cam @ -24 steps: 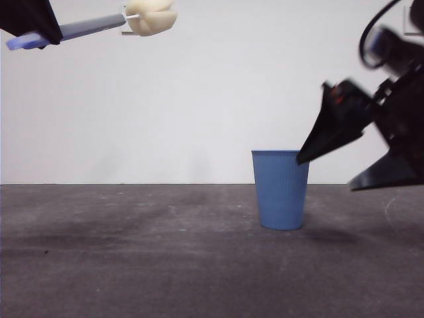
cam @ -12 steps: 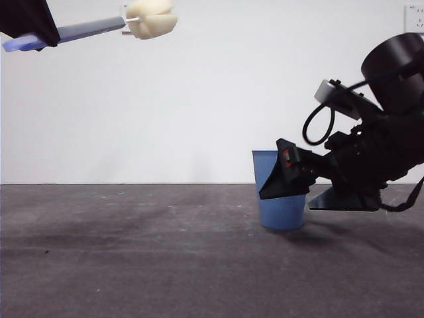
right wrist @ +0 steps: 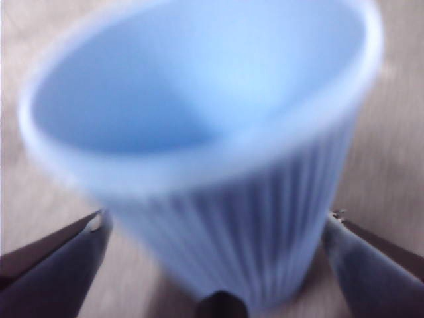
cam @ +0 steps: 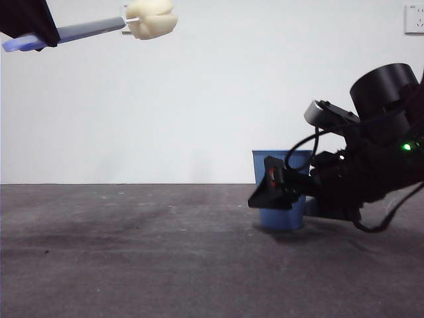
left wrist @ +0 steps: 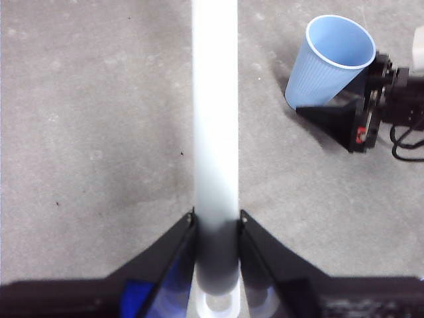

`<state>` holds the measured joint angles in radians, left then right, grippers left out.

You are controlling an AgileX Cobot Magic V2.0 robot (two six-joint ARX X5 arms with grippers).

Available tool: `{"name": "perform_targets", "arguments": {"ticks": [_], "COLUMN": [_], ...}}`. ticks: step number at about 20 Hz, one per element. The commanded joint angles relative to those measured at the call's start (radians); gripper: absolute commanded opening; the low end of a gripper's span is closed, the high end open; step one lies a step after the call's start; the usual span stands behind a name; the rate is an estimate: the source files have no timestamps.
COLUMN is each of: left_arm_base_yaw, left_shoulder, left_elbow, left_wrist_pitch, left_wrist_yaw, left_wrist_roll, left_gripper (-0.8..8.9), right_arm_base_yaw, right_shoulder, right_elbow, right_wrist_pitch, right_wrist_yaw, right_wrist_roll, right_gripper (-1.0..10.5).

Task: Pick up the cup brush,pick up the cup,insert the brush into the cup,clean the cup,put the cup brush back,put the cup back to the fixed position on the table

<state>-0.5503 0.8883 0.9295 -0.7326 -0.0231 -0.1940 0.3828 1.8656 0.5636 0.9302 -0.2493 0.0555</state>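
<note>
The blue ribbed cup [cam: 281, 211] stands upright on the dark grey table [cam: 132, 258], right of the middle. My right gripper [cam: 278, 192] is low at the cup, its open jaws on either side of the cup's lower body [right wrist: 252, 218], with a small gap showing on each side. It also shows in the left wrist view [left wrist: 344, 109] beside the cup [left wrist: 328, 63]. My left gripper [left wrist: 215, 228] is shut on the cup brush's grey handle [left wrist: 214, 119]. It holds the brush high at the top left, with the cream sponge head [cam: 152, 18] pointing right.
A white wall stands behind the table's far edge. A wall socket [cam: 415, 18] sits at the top right corner. The table [left wrist: 86, 132] shows faint pale scuffs.
My right gripper has come down from beside the cup's rim and moved in, so its jaws now sit around the cup's lower half. The left gripper and brush have stayed still.
</note>
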Motion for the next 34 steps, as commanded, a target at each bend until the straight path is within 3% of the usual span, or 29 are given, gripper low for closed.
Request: {"name": "perform_targets", "arguments": {"ticks": [1,5,9,12,15,20,23,26,30,34], "left_arm_base_yaw": [0.002,0.002,0.002,0.002,0.002,0.002,0.002,0.002,-0.001,-0.059], "left_shoulder": [-0.002,-0.002,-0.002,-0.002,-0.001,0.002,0.018,0.049,0.083,0.118], "left_elbow": [-0.005,-0.005,-0.005,-0.005,-0.005,-0.005,-0.005,-0.005,-0.005,-0.005], "left_wrist_pitch": [0.005,0.005,0.001,-0.016,-0.074,-0.143,-0.184,-0.213,-0.227,-0.237], "left_wrist_yaw": [-0.001,-0.001,-0.001,-0.002,-0.002,0.001,0.003,0.003,0.005,0.033], "left_wrist_roll": [0.011,0.011,0.013,0.041,0.101,0.23,0.313,0.386,0.48,0.521], "left_gripper": [-0.09,-0.09,-0.09,-0.09,-0.09,-0.09,-0.09,-0.09,-0.09,-0.09], "right_arm_base_yaw": [0.005,0.005,0.009,0.016,0.025,0.055,0.075,0.096,0.131,0.168], "right_shoulder": [0.009,0.009,0.009,0.008,-0.076,-0.383,-0.512,-0.529,-0.529,-0.529], "right_elbow": [0.016,0.019,0.019,0.019,0.019,0.055,0.149,0.249,0.319,0.341], "right_wrist_pitch": [0.013,0.013,0.013,0.005,-0.155,-0.61,-0.953,-1.214,-1.41,-1.448], "right_wrist_yaw": [0.045,0.069,0.067,0.064,0.065,0.081,0.167,0.254,0.425,0.584], "right_wrist_roll": [0.011,0.024,0.024,0.035,0.026,-0.123,-0.264,-0.376,-0.568,-0.746], "right_gripper": [5.3,2.2,0.1,-0.2,-0.2,-0.2,-0.2,-0.2,-0.2,-0.2]}}
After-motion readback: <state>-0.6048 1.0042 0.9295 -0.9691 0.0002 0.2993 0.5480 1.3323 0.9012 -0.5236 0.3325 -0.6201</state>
